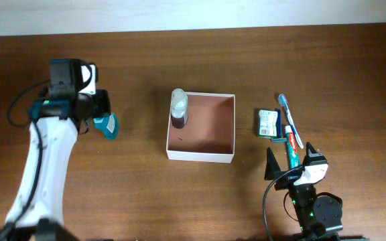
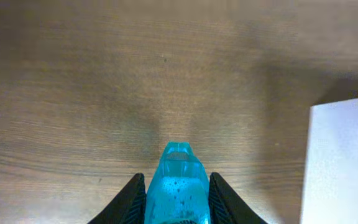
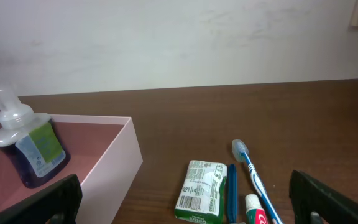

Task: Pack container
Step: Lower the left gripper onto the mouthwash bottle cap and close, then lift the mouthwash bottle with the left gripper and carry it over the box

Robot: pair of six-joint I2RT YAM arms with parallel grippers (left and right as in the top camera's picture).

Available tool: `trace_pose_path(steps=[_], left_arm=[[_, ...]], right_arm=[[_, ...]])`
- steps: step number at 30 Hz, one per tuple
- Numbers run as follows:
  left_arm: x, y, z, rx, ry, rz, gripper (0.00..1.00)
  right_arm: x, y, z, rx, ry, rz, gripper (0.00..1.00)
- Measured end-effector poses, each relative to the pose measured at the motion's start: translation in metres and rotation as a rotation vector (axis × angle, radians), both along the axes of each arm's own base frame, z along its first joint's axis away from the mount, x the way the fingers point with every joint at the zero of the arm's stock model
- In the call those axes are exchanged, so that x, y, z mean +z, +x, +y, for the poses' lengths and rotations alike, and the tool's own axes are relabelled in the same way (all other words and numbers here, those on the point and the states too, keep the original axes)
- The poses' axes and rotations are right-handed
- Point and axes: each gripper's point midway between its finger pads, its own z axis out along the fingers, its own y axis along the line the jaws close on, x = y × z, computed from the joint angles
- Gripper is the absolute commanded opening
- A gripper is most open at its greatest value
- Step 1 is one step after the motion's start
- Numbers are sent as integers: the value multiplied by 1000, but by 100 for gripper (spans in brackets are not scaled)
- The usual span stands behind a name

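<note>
My left gripper [image 1: 104, 120] has its fingers [image 2: 129, 200] clamped on a translucent teal piece [image 2: 179, 186] toward the left edge of the table [image 1: 139, 201]. I cannot tell whether the piece touches the wood. From there I have an open strip of bare tabletop running right to the container [image 1: 200, 156], whose white wall shows at the right of the left wrist view. My right gripper [image 1: 290, 159] sits near the front right corner, its fingers [image 3: 334, 199] spread wide with nothing between them. Just ahead of them a green-and-white packet [image 3: 201, 190], a toothbrush [image 3: 252, 169] and a toothpaste tube [image 3: 258, 210] lie close together, so room is tight on that side, with a clear gap of wood between the packet and the box. The container rests about mid-table: square, shallow, open-topped, with thin white walls and a reddish-brown floor. A pump bottle [image 1: 179, 107] stands upright in its far left corner, and the rest of the floor is bare
</note>
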Motion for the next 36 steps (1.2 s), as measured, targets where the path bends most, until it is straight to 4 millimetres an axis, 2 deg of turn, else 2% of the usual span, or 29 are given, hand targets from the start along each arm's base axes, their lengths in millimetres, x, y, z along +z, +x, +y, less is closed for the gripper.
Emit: trace_pose_path(steps=[3,6,12,16,21,28,36], left_arm=[[28,-10,-12,-29,4,-65,20],[51,-20,-35,-80,-2,-123,20],[73,-43,-85,-188,-32,-168,20],[76,-51,-109,-217,-62,-171,20],[75,-58,-127,-229,-93,-157,20],[75,-65,-144,-224,-137,-146,19],[75,-68,-153,-155,-187,-138,20]], right_arm=[[0,0,0,0,0,0,98],[0,0,0,0,0,0,98],[0,0,0,0,0,0,98],[0,0,0,0,0,0,98],[0,0,0,0,0,0,98],[0,0,0,0,0,0,98],[0,0,0,0,0,0,98]])
